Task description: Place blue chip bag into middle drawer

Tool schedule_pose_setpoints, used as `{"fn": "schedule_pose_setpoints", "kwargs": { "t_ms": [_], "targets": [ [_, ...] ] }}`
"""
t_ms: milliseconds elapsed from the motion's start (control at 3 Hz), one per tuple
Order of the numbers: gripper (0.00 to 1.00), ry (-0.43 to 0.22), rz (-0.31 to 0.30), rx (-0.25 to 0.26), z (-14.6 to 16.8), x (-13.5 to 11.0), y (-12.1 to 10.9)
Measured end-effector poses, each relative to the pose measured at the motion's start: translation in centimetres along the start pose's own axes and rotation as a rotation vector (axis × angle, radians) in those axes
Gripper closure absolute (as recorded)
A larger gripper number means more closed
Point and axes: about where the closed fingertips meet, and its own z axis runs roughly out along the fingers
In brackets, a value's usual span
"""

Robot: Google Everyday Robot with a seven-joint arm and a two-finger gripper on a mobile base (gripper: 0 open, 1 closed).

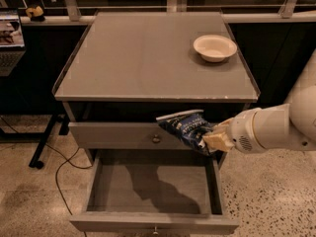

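**Chip bag held over the open drawer**

The gripper (213, 141) reaches in from the right on a thick white arm (269, 130), and its tan fingers are pinched on the right end of the blue chip bag (185, 128). The bag hangs in the air, tilted, with its white top edge pointing left. It sits just under the near lip of the tabletop (143, 58) and in front of the right part of the upper drawer front (113, 135), just right of that drawer's small knob (156, 138).

Below it, the middle drawer (163, 189) is pulled well out toward the near side. Its plain grey floor carries only the dark shadow of the bag and arm. The bag is above the drawer's far right corner and touches neither the floor nor the walls.

Up on the tabletop, a white round bowl (215, 47) stands near the far right corner, well apart from the bag. A black cable (58, 174) trails across the speckled floor (29, 196) to the left of the cabinet.
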Motion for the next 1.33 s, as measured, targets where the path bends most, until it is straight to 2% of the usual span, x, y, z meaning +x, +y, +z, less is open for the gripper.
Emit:
{"fn": "schedule_pose_setpoints", "kwargs": {
  "t_ms": [333,1333],
  "targets": [
    [1.00,0.007,-0.005,0.018,0.6,0.3,0.6],
    [1.00,0.131,0.175,0.002,7.6,9.7,0.6]
  ]
}}
